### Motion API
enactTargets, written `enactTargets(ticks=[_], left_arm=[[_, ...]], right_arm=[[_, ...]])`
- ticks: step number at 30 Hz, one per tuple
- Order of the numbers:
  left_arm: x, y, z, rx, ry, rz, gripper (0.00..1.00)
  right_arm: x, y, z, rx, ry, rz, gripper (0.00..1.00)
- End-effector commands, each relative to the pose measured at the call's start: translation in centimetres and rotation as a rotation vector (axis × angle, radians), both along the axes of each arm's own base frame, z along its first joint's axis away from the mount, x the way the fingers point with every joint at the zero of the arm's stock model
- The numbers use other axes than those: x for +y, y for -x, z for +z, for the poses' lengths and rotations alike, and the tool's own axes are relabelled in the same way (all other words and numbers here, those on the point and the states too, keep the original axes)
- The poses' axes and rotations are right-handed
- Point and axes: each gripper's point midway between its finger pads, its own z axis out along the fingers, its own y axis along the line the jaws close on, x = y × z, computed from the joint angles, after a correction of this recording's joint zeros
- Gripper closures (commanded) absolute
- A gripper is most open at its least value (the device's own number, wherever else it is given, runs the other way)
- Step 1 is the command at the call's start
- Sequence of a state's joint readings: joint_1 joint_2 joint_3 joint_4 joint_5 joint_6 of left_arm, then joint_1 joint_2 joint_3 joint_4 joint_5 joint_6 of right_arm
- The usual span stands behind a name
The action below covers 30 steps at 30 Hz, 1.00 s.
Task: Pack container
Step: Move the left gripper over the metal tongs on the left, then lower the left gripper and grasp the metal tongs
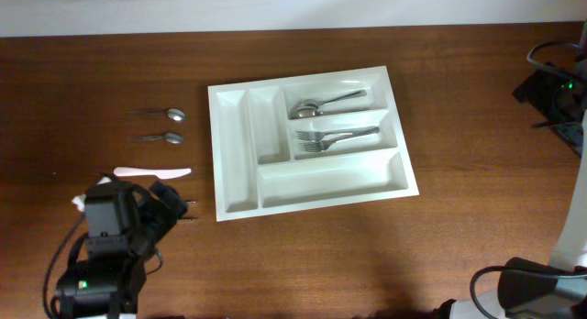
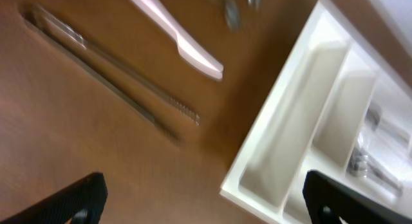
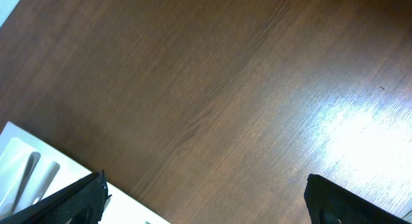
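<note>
The container [image 1: 330, 180] is a white cutlery tray in the middle of the table. Spoons [image 1: 321, 105] lie in its top long compartment and forks [image 1: 335, 136] in the middle one. Left of it on the wood lie two spoons [image 1: 165, 114] [image 1: 165, 137] and a pink knife [image 1: 151, 172]. My left gripper [image 1: 168, 204] hovers open near the tray's front-left corner. In the left wrist view the gripper [image 2: 203, 198] is empty, with thin metal cutlery [image 2: 109, 73], the pink knife [image 2: 177, 34] and the tray [image 2: 290, 127] ahead. My right gripper [image 3: 206, 198] is open over bare wood.
The right arm's base [image 1: 532, 291] sits at the front right corner. A tray corner [image 3: 19, 163] with utensil handles shows at the lower left of the right wrist view. Black equipment and cables [image 1: 555, 85] sit at the far right edge.
</note>
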State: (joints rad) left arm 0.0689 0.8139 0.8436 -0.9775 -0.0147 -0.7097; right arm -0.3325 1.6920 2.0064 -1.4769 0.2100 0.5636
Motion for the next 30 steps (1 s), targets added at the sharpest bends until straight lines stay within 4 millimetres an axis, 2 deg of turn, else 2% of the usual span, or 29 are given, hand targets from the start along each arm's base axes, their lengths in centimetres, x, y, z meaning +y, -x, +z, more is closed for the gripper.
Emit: enactTargets(ticks=[1,8,11,13,14,17,19,23,25,30], left_arm=[[-1.9,0.2,-0.7,0.043,0.108,-0.047,0.01],[-1.8,-0.4,-0.9,0.045,0.105,-0.044,0.01],[-0.1,-1.1,-0.5,0.016,0.035,0.028,0.01],[1.8,-0.5,-1.1,0.045,0.025,0.208,0.01],[2.8,0.0,-1.6,0.067,0.027,0.33,0.01],[4.1,0.4,-2.8,0.113,0.028,0.502,0.01],[5.0,0.4,-4.5,0.169,0.04,0.638,0.01],[5.8,0.7,-7.5,0.28,0.089,0.815,0.01],[6.9,1.3,-9.1,0.34,0.106,0.931,0.01],[8.4,1.9,-11.3,0.406,0.191,1.093,0.01]], right_arm=[[-0.1,-0.1,0.0,0.002,0.003,0.007,0.01],[-0.1,-0.1,0.0,0.002,0.003,0.007,0.01],[-0.1,-0.1,0.0,0.002,0.003,0.007,0.01],[-0.1,-0.1,0.0,0.002,0.003,0.007,0.01],[-0.1,-0.1,0.0,0.002,0.003,0.007,0.01],[-0.1,-0.1,0.0,0.002,0.003,0.007,0.01],[-0.1,-0.1,0.0,0.002,0.003,0.007,0.01],[-0.1,-0.1,0.0,0.002,0.003,0.007,0.01],[-0.1,-0.1,0.0,0.002,0.003,0.007,0.01],[-0.1,-0.1,0.0,0.002,0.003,0.007,0.01]])
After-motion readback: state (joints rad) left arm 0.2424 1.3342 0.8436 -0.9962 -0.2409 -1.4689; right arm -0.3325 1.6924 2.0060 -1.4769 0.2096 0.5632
